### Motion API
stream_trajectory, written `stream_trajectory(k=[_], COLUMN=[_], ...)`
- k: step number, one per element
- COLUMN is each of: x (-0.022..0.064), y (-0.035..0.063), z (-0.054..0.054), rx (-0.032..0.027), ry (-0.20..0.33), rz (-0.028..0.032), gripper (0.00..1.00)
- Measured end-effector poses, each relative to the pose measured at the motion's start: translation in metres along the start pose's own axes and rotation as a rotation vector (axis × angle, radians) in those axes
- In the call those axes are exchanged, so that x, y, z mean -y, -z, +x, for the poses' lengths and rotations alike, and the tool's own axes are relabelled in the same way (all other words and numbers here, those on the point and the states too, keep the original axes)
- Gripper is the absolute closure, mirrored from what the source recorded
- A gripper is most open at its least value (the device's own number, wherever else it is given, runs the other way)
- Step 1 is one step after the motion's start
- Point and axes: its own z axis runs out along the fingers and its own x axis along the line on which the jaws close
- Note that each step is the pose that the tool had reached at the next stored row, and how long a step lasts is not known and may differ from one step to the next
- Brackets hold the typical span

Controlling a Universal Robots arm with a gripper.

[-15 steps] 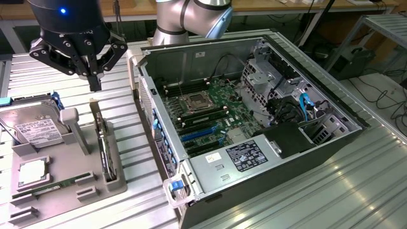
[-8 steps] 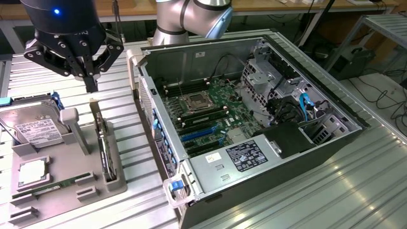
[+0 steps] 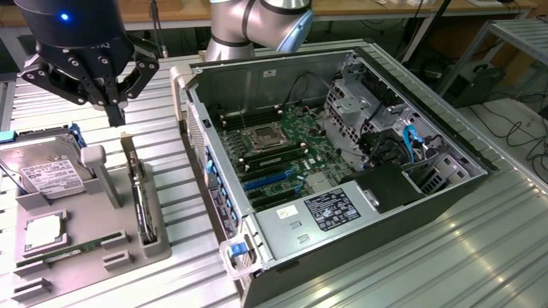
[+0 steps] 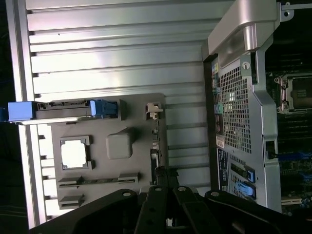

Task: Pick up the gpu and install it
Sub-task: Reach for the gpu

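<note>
The gpu (image 3: 137,186) is a thin card standing on edge in a slot of the grey holder tray (image 3: 102,256), at the exterior view's left. My gripper (image 3: 115,117) hangs just above the card's far end, apart from it. Its black fingers are shut, meeting in a point with nothing between them. In the wrist view the gpu (image 4: 155,144) appears edge-on with its pale bracket end, and my gripper (image 4: 165,178) sits over the card's other end. The open computer case (image 3: 445,186) lies on its side at the exterior view's right, its green motherboard (image 3: 283,151) with blue slots exposed.
The holder tray (image 4: 109,105) also carries a hard drive (image 3: 47,170) in a blue caddy, a square processor (image 3: 41,232) and a memory stick (image 3: 64,255). All of it rests on a ribbed metal table (image 3: 479,256). The case's side wall (image 4: 239,107) stands close beside the tray.
</note>
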Motion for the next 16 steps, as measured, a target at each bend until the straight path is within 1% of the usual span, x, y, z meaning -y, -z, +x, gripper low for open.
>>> stream_trajectory(k=[9, 16], x=[0.0022, 0.0022], y=[0.0003, 0.0002], z=[0.0086, 0.0087], rx=[-0.0001, 0.0], ry=[0.0, 0.0], rz=[0.0, 0.0], gripper=[0.89, 0.89])
